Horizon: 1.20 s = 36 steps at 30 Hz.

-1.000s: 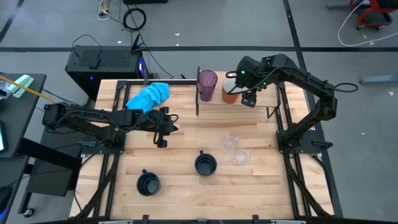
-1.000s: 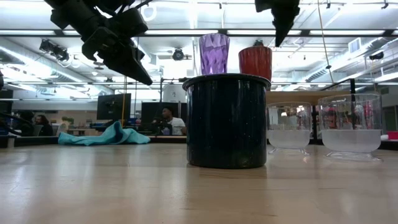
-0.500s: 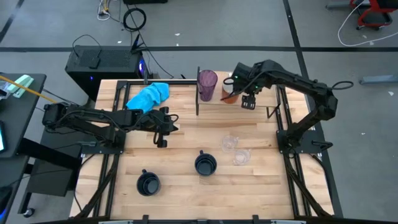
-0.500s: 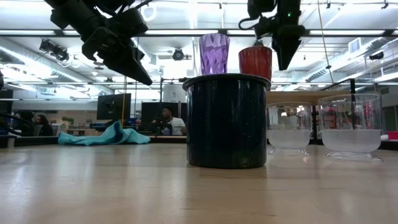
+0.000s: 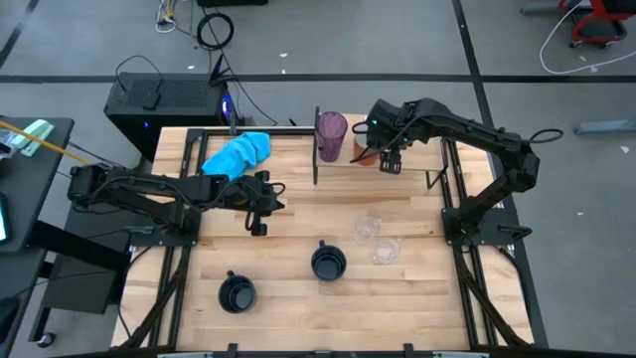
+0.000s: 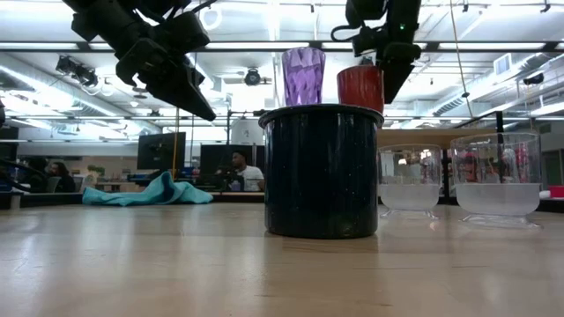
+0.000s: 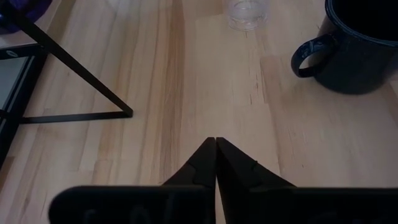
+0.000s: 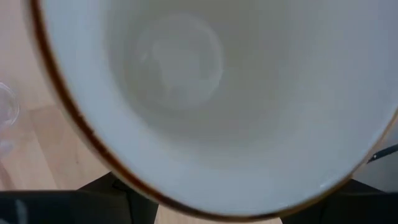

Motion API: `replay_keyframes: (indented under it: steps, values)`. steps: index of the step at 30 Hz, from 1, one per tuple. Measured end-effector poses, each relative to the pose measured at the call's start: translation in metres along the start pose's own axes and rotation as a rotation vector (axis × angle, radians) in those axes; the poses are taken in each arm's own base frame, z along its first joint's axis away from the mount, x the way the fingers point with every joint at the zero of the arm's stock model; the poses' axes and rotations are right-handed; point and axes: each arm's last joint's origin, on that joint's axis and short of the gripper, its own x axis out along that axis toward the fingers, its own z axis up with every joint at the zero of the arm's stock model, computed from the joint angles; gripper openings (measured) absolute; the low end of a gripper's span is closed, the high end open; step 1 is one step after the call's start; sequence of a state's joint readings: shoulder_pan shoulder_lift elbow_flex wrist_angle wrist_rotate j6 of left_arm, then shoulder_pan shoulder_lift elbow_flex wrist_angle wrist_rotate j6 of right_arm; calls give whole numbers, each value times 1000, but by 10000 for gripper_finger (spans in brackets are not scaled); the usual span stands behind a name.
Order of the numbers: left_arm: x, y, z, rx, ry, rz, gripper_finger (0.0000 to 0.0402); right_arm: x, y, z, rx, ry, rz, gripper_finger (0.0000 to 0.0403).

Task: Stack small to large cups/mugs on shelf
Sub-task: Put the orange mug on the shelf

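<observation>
Two black mugs, two clear cups; right gripper at one orange mug, grip untellable.

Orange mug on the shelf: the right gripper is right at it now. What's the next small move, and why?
Probably close the right gripper on the orange mug's wall. In the right wrist view the white inside of the mug fills the frame, with a dark finger showing on either side under the rim. The left gripper waits shut over the table.
</observation>
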State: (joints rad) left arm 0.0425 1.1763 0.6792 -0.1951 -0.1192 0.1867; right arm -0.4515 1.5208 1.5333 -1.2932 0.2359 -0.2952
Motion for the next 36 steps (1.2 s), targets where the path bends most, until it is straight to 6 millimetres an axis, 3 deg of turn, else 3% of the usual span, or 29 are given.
replay_keyframes:
  steps: [13,36]
  values:
    - [0,0,0,0,1,-1,13,0,0,1,-6,-9,-2,244]
    - [0,0,-1,-12,5,-2,19,0,-1,-1,-183,21,-27,229]
